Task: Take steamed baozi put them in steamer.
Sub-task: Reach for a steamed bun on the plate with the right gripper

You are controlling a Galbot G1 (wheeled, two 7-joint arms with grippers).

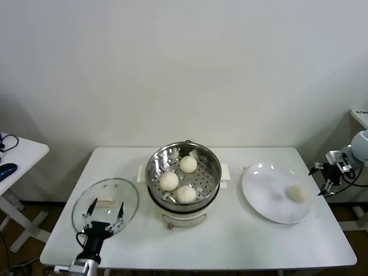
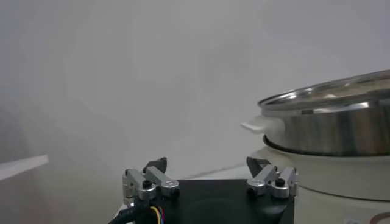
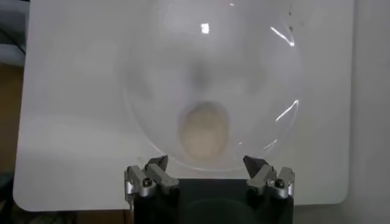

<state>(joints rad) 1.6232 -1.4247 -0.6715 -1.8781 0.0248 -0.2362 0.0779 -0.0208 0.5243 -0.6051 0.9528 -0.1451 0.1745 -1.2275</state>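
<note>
From the head camera, three buns (image 1: pixel 179 180) sit in the steamer (image 1: pixel 214 164) at the frame's centre; the fourth bun (image 1: pixel 296 194) waits alone on the white plate (image 1: pixel 261 190) at centre right; the right gripper (image 1: pixel 325 179) hangs at the right edge, just off the plate; the left gripper (image 1: pixel 106 213) rests at lower left over the glass lid (image 1: pixel 106 192), fingers spread, holding nothing.

Left wrist camera: the fingers stand wide apart at the bottom, the steamer's steel wall filling the right side.

Right wrist camera: the last bun lies in the lower middle, straight ahead of wide, empty jaws.

So it looks like the final pick; the right gripper needs to lower around that bun, close gently, then carry it across to the steamer.
</note>
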